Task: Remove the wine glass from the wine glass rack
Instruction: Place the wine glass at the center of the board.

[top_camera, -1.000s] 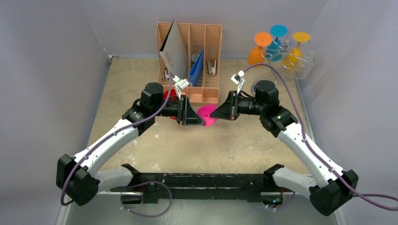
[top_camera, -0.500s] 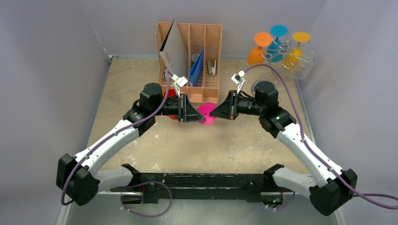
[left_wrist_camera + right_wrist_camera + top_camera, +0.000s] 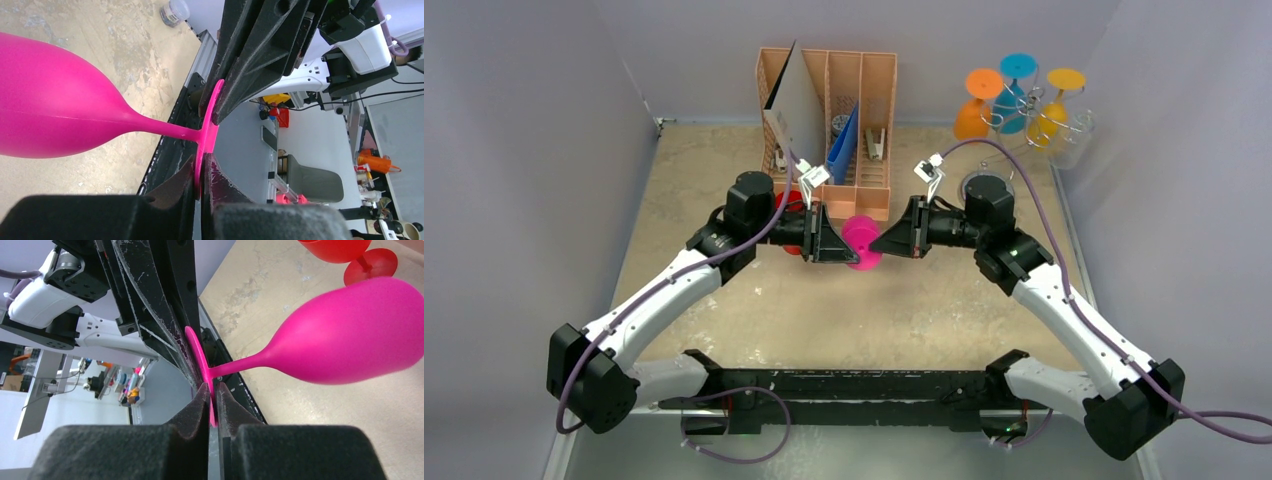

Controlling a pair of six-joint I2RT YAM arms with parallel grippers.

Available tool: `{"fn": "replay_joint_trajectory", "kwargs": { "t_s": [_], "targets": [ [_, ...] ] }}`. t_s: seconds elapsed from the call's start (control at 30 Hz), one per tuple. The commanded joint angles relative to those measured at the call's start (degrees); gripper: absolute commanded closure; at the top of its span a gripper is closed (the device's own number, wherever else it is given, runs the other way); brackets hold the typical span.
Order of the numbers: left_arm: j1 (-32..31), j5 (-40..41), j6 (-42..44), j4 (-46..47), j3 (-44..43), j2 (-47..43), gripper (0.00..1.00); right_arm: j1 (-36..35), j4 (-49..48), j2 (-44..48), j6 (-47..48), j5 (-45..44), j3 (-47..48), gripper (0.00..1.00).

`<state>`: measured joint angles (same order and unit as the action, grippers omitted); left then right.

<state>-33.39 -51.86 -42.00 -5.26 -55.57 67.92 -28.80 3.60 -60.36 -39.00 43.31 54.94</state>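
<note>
Well apart from the wine glass rack (image 3: 1024, 118) at the counter's (image 3: 824, 310) far right, the pink wine glass (image 3: 861, 243) hung foot-up midway between the arms, stem pointing down, left claw (image 3: 202, 172) and right claw (image 3: 211, 395) clamped onto opposite rims of its foot.

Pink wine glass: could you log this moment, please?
pink wine glass upside down | left gripper shut on foot | right gripper likewise

Right end effector (image 3: 212, 390) clamps the pink wine glass (image 3: 350, 335) by its foot.
</note>
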Motion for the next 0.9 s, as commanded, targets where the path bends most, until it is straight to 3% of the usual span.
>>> {"fn": "replay_joint_trajectory", "kwargs": {
  "t_s": [0.0,0.3,0.53,0.67,0.77,0.87],
  "targets": [
    [-0.24,-1.69,3.43,-0.34,-1.61,-1.28,1.00,-0.09,-3.24,0.29,-0.76,-0.64,0.46,0.89],
    [-0.25,-0.26,5.43,0.06,-0.90,-3.30,1.00,-0.04,-2.25,0.82,-0.46,-0.68,1.83,0.52],
    [-0.27,-2.26,8.59,4.39,1.31,-7.27,1.00,-0.08,4.60,2.84,0.12,-5.81,4.99,0.38],
    [-0.26,-2.83,12.77,7.31,3.57,-10.19,1.00,-0.10,9.77,4.63,0.93,-13.67,6.48,0.28],
    [-0.22,-7.23,16.03,9.84,6.57,-12.56,1.00,-0.07,15.26,5.21,1.97,-19.95,8.24,0.25],
    [-0.26,-11.38,21.46,9.42,8.25,-15.12,1.00,-0.09,14.77,6.24,2.32,-21.77,8.07,0.22]
  ]
}}
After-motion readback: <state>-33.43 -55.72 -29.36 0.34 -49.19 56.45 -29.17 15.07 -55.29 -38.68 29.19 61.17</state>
